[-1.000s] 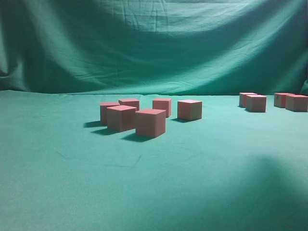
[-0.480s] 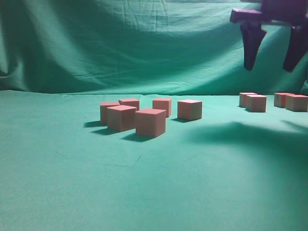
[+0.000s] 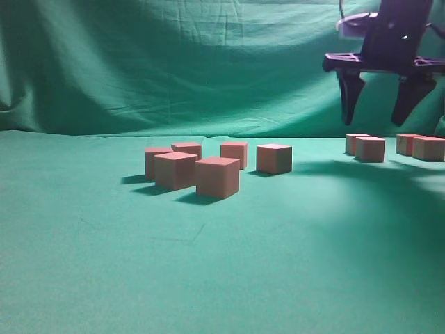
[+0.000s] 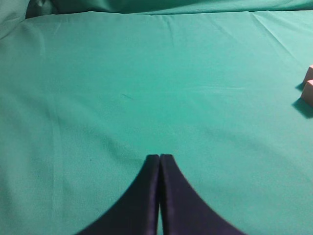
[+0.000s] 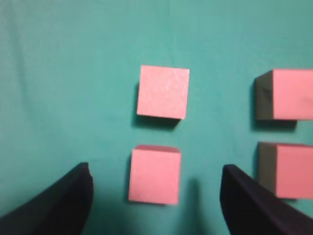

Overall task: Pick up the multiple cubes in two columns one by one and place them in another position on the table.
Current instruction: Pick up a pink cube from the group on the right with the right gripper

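Note:
Several salmon-red cubes (image 3: 217,177) sit loosely grouped at the middle of the green table (image 3: 104,264). Further cubes (image 3: 370,149) stand in two short columns at the far right. My right gripper (image 3: 374,120) hangs open above that right group, apart from it. From the right wrist, the near cube of the left column (image 5: 154,175) lies between the spread fingers (image 5: 73,196), untouched, with another cube (image 5: 163,92) beyond it and two cubes (image 5: 288,94) to the right. My left gripper (image 4: 159,157) is shut and empty over bare cloth, with a cube's edge (image 4: 309,92) at the right border.
An upright green cloth with folds (image 3: 208,62) closes the back of the scene. Bare green cloth lies between the middle group and the right group, and across the whole near part of the table.
The right gripper was out of view, came in at the upper right, then dropped lower and shifted a little left over the right-hand cubes. No cube has moved.

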{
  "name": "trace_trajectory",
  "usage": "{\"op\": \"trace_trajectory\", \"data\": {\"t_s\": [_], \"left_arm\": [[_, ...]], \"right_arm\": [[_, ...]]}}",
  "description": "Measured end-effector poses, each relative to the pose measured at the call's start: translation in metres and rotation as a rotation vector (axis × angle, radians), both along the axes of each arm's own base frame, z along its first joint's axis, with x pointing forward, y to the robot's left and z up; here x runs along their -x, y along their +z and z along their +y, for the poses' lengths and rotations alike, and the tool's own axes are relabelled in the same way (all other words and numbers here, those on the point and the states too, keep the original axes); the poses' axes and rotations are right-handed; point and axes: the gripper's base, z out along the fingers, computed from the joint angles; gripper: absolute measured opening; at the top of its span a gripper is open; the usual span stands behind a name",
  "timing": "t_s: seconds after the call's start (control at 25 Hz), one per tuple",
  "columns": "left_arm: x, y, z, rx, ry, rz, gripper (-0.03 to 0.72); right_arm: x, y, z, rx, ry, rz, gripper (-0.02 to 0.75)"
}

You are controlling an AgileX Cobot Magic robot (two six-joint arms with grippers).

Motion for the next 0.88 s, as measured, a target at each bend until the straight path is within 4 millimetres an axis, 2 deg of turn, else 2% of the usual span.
{"op": "trace_trajectory", "data": {"t_s": [0.24, 0.44, 0.48, 0.56, 0.6, 0.8, 0.88], "left_arm": [[0.0, 0.0, 0.0, 0.0, 0.0, 0.0, 0.0], [0.0, 0.0, 0.0, 0.0, 0.0, 0.0, 0.0], [0.0, 0.0, 0.0, 0.0, 0.0, 0.0, 0.0], [0.0, 0.0, 0.0, 0.0, 0.0, 0.0, 0.0], [0.0, 0.0, 0.0, 0.0, 0.0, 0.0, 0.0], [0.0, 0.0, 0.0, 0.0, 0.0, 0.0, 0.0], [0.0, 0.0, 0.0, 0.0, 0.0, 0.0, 0.0]], "right_arm": [[-0.007, -0.025, 0.001, 0.01, -0.001, 0.074, 0.551], [-0.008, -0.032, 0.002, 0.008, -0.002, 0.088, 0.551], [-0.008, -0.033, 0.002, 0.004, -0.002, 0.092, 0.495], [-0.008, -0.036, 0.003, -0.007, -0.006, 0.099, 0.496], [-0.008, -0.038, 0.003, -0.011, -0.008, 0.107, 0.437], [-0.007, -0.037, 0.004, -0.015, -0.009, 0.118, 0.257], [-0.006, -0.036, 0.004, -0.015, -0.01, 0.13, 0.268]]}}
